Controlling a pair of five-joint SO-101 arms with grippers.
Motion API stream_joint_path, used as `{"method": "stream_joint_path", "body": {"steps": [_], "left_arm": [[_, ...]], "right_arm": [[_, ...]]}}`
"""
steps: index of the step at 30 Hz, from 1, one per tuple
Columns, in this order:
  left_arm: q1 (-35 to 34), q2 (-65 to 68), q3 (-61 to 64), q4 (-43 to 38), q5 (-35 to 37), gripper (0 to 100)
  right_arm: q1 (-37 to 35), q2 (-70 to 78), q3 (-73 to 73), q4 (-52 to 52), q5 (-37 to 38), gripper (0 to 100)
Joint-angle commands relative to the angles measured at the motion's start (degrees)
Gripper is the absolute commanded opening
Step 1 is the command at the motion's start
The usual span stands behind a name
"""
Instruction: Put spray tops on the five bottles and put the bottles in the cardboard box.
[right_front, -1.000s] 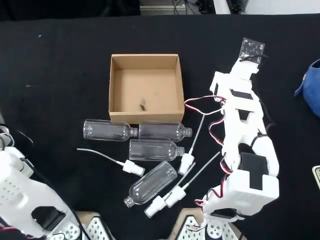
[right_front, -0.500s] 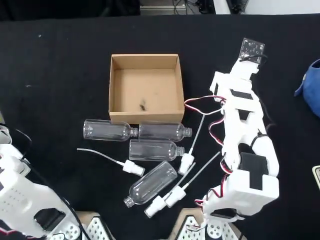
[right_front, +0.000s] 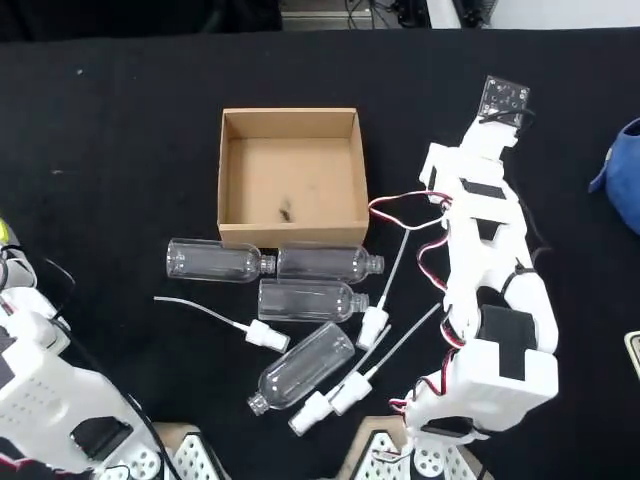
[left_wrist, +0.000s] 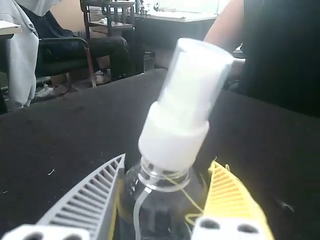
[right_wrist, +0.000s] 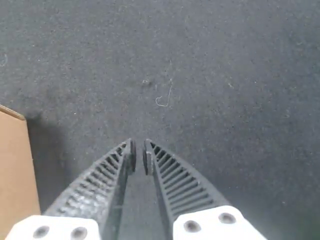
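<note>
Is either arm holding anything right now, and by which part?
The left gripper holds a clear bottle, spray top fitted, by its shoulder just below the neck. The right gripper holds nothing.

High cam looks straight down over the whole table (right_front: 120, 120). Left wrist cam sits low, facing out toward the room (left_wrist: 115, 20). Right one stares down close, sharing the cardboard box (right_wrist: 15, 165) edge with the high cam.

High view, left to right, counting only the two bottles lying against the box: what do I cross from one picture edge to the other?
From the left: left arm → first clear bottle → second clear bottle → right arm → blue object at the edge.
</note>
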Motion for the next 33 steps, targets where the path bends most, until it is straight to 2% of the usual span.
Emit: {"method": "stream_joint_path", "body": {"steps": [1, 5, 8, 12, 18, 23, 27, 33], "left_arm": [[1.2, -7.8, -2.1, 1.7, -0.2, 3], [5.4, -18.0, -4.1, 15.7, 0.2, 3], [11.5, -27.3, -4.0, 25.1, 0.2, 3], [21.6, -35.4, -3.9, 31.0, -0.3, 3], [37.7, -36.3, -4.8, 32.0, -0.2, 3], [48.0, -36.0, -7.7, 32.0, 0.2, 3], [51.6, -31.3, -12.0, 31.8, 0.2, 3], [52.1, -18.7, -22.3, 31.6, 0.2, 3]], "right_arm": [[1.1, -0.7, -3.9, -1.0, -0.2, 1.2], [1.1, -0.7, -3.9, -1.0, -0.3, 1.2], [1.1, -0.5, -3.9, -1.0, -0.3, 1.2], [1.1, -0.5, -3.9, -1.1, -0.3, 1.2], [1.2, -0.5, -3.9, -1.1, -0.2, 1.2], [1.2, -0.5, -3.9, -1.2, -0.2, 1.2], [1.2, -0.5, -3.9, -1.2, -0.2, 1.2], [1.2, -0.4, -4.0, -1.3, -0.2, 1.2]]}}
